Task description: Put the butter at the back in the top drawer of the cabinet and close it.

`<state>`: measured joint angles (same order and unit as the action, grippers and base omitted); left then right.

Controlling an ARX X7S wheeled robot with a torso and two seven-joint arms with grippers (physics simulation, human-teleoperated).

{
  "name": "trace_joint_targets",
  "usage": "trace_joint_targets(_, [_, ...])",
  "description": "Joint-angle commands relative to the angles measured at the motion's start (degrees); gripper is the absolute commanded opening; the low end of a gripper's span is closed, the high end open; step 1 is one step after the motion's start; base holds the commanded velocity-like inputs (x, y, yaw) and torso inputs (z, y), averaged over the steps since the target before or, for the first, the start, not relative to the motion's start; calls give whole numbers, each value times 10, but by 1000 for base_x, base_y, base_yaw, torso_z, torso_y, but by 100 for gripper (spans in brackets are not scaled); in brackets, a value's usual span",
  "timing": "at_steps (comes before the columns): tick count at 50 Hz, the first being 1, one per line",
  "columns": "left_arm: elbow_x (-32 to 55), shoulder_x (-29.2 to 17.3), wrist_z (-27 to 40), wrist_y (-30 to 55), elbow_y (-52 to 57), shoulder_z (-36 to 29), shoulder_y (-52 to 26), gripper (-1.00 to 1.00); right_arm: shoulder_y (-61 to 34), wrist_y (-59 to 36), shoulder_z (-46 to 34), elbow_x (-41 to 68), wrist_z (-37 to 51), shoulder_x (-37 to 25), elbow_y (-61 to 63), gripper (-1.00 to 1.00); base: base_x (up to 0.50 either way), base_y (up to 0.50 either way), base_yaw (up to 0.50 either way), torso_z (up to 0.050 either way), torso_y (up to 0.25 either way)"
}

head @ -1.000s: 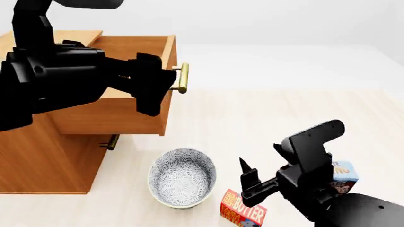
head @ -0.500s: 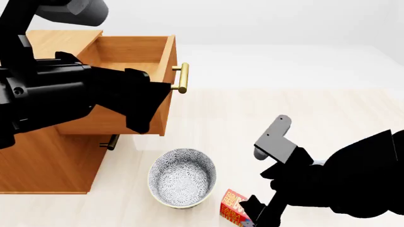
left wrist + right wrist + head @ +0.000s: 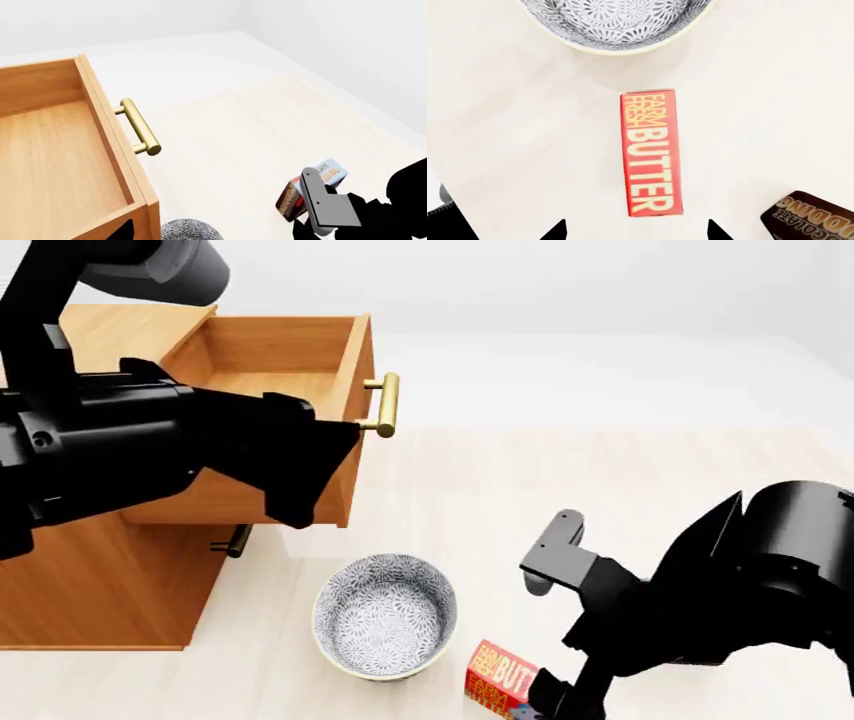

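My right gripper (image 3: pixel 636 231) hangs spread wide over the floor, its two dark fingertips (image 3: pixel 558 231) poking up on either side of the butter (image 3: pixel 650 159). The red box lies flat just beneath and ahead of me, lettering up, free of both tips. Past its far end sits the patterned bowl (image 3: pixel 617 22), close to the box but apart from it. Off to one side of my fingers, near the butter's closer end, is a corner of the brown chocolate pudding box (image 3: pixel 815 216).

From the head view, my right arm is bent low over the butter, with the bowl just to its left.

My left gripper (image 3: pixel 310 455) is up in the air above the top drawer (image 3: pixel 274 365), clear of its brass handle (image 3: pixel 384 404); whether it's spread or closed I cannot tell. The drawer stands pulled out of the cabinet (image 3: pixel 94 570), its bare wood floor showing.
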<state>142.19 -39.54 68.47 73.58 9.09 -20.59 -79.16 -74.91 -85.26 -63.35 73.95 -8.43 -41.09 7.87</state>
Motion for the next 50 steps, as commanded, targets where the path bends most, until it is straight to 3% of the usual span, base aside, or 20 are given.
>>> trace_joint_targets(1, [-6, -1, -8, -1, 2, -4, 4, 100, -16, 20, -65, -50, -46, 18, -33, 100, 0, 0, 0, 0, 0])
trace_joint_targets(50, [-14, -12, -30, -13, 11, -23, 6, 100, 47, 150, -210, -185, -162, 110, -197, 100, 0, 0, 0, 0, 0])
